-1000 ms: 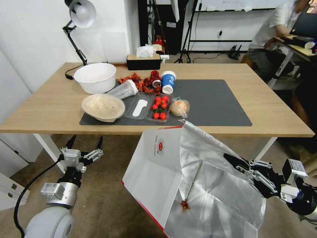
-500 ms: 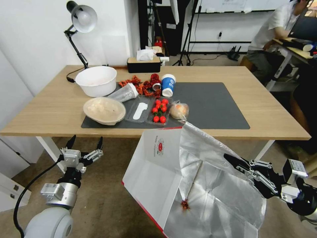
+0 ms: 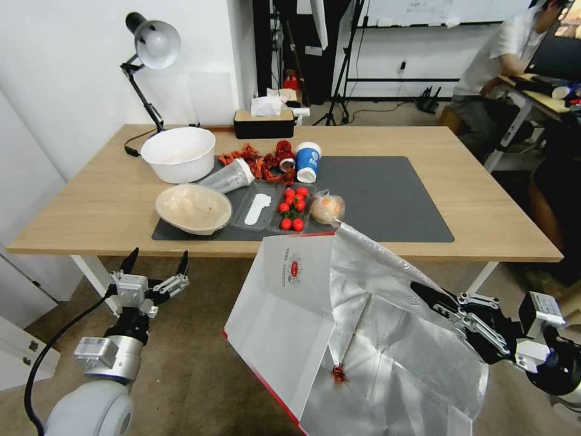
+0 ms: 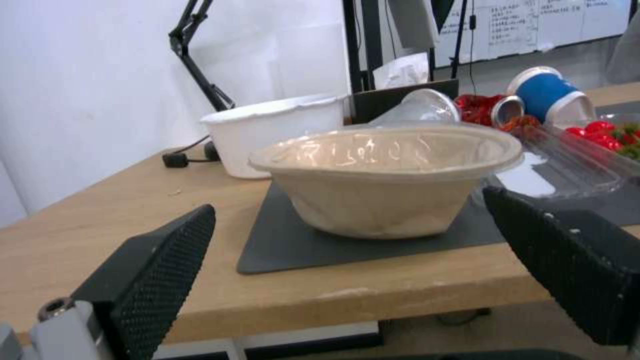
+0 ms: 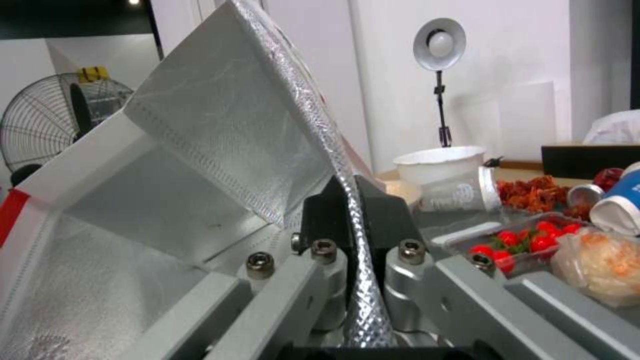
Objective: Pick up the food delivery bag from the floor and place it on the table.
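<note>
Right hand grips bag (table ahead).

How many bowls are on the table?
2. A white bowl stands near the lamp at the table's back left. A beige bowl sits in front of it on the dark mat's left end.

Bag logo: small round red mark on the white panel of the food delivery bag, lettering unreadable.
Blue cup: white emblem, unreadable.
Whiteboard writing: illegible.
</note>
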Robot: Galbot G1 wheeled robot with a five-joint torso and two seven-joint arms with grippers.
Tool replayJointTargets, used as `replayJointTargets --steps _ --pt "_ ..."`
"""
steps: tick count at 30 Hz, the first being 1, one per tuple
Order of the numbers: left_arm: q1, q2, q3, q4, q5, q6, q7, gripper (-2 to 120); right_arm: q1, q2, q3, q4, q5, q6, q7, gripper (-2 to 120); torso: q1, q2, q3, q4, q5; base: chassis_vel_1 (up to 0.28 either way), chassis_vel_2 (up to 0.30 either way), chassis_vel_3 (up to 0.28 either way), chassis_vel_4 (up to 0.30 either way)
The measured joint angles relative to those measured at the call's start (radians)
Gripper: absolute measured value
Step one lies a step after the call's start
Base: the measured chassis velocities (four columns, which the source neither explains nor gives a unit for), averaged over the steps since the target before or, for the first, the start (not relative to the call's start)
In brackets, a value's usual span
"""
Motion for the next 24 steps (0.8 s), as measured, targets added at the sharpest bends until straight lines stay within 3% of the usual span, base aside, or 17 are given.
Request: replayJointTargets --steps 24 --pt "-0.010 0.013 0.009 0.008 -0.044 -0.025 -0.017 100 0.005 -0.006 -0.003 -0.006 0.001 -0.001 0.002 0 0.053 0.121 0.067 0.0000 0.0000 0.000 0.000 0.000 0.000"
